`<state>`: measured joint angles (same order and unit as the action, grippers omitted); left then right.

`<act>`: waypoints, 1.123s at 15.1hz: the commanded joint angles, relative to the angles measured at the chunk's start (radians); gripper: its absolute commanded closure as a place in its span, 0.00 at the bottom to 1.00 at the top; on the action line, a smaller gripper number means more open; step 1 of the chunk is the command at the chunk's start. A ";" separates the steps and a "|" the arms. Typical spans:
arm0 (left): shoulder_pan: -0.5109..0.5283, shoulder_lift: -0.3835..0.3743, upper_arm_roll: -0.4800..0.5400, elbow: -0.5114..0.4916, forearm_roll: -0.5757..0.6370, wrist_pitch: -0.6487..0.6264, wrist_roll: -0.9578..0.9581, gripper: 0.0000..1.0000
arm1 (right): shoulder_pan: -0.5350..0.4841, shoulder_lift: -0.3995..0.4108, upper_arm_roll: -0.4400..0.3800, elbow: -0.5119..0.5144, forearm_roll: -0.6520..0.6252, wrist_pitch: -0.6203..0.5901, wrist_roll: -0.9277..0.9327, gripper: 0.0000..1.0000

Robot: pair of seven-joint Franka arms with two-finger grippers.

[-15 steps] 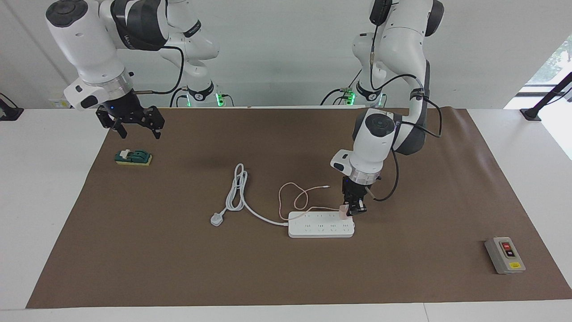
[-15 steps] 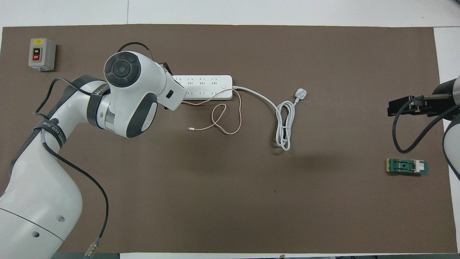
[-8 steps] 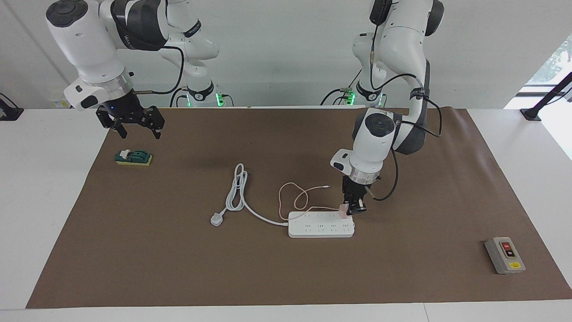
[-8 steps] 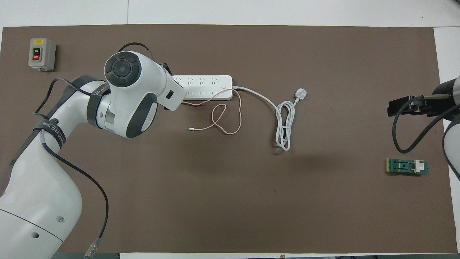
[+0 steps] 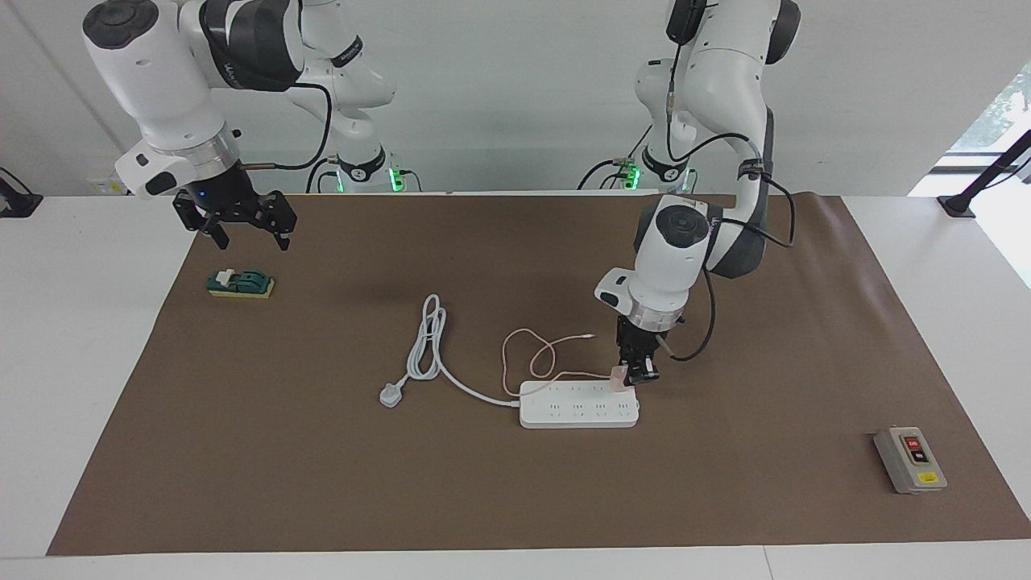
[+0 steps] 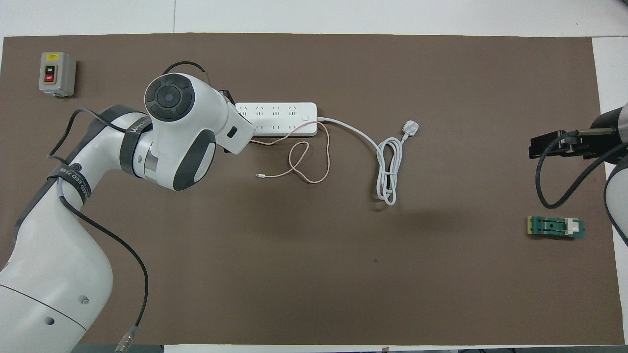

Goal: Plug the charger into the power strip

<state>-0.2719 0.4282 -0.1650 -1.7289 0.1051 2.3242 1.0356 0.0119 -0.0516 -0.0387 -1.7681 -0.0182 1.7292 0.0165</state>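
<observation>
Over the power strip (image 5: 578,404), at its end toward the left arm, the left end effector (image 5: 633,375) pinches the pink charger (image 5: 618,379) at the row of sockets nearer the robots. To seat it well I'd keep the cube upright, pins square to the slots, and press straight down. Across the worktop (image 5: 515,483) the right end effector (image 5: 242,228) waits, fingers apart.

You've got a grey switch box (image 5: 910,459) toward the left arm's end, a green block (image 5: 240,283) toward the right arm's end, both on the brown mat (image 5: 515,499).
</observation>
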 commanded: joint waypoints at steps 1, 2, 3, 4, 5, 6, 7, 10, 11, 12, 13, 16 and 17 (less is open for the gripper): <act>-0.012 -0.006 0.005 -0.054 0.008 -0.002 -0.008 1.00 | -0.012 -0.019 0.011 -0.024 -0.011 0.016 0.025 0.00; -0.010 -0.006 0.007 -0.054 0.008 0.003 0.000 1.00 | -0.012 -0.019 0.011 -0.022 -0.011 0.016 0.025 0.00; -0.009 -0.005 0.005 -0.054 0.008 0.013 0.003 1.00 | -0.012 -0.019 0.011 -0.024 -0.011 0.018 0.025 0.00; -0.004 -0.003 0.005 -0.054 0.008 0.015 0.003 1.00 | -0.012 -0.019 0.011 -0.024 -0.011 0.018 0.026 0.00; -0.003 -0.002 0.005 -0.052 0.005 0.017 0.003 1.00 | -0.012 -0.019 0.011 -0.024 -0.011 0.018 0.026 0.00; 0.000 0.001 0.005 -0.046 0.001 0.018 0.003 1.00 | -0.010 -0.019 0.011 -0.024 -0.011 0.018 0.026 0.00; 0.003 0.007 0.005 -0.035 -0.002 0.018 0.003 1.00 | -0.012 -0.019 0.011 -0.024 -0.011 0.018 0.026 0.00; 0.005 0.040 0.007 0.023 -0.004 0.006 0.001 1.00 | -0.012 -0.019 0.011 -0.025 -0.011 0.016 0.026 0.00; 0.006 0.047 0.007 0.032 -0.004 0.006 0.003 1.00 | -0.010 -0.019 0.011 -0.025 -0.011 0.016 0.026 0.00; 0.008 0.055 0.005 0.040 -0.008 0.010 0.001 1.00 | -0.012 -0.019 0.011 -0.025 -0.011 0.016 0.026 0.00; 0.011 0.070 0.007 0.048 -0.019 0.012 0.001 1.00 | -0.010 -0.019 0.011 -0.025 -0.011 0.016 0.026 0.00; 0.014 0.089 0.007 0.094 -0.027 -0.008 0.000 1.00 | -0.009 -0.021 0.011 -0.025 -0.011 0.016 0.028 0.00; 0.016 0.093 0.007 0.095 -0.027 -0.008 0.000 1.00 | -0.009 -0.019 0.011 -0.025 -0.011 0.016 0.028 0.00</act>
<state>-0.2675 0.4513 -0.1636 -1.6970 0.0804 2.3003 1.0365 0.0118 -0.0516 -0.0387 -1.7682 -0.0182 1.7292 0.0168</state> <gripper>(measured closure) 0.678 0.000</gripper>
